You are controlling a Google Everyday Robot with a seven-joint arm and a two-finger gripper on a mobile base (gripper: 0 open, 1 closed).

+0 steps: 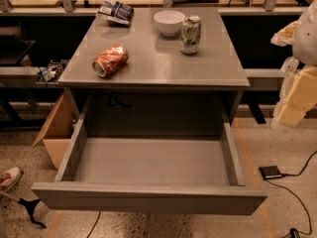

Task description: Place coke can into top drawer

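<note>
My end effector (296, 90) off bench (158, 71) right edge; grip state: cannot tell. Coke can (110, 60) on side, well left, axis diagonal; top drawer (148, 198) open, lower centre.

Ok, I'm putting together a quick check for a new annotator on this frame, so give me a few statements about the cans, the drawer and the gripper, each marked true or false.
1. The coke can lies on its side on the table. True.
2. The top drawer is shut. False: it is pulled open below the tabletop.
3. The white and green can stands upright beside the white bowl. True.
4. The gripper is holding the coke can. False: it is at the right edge of the view, off to the side of the table and apart from the can.
</note>
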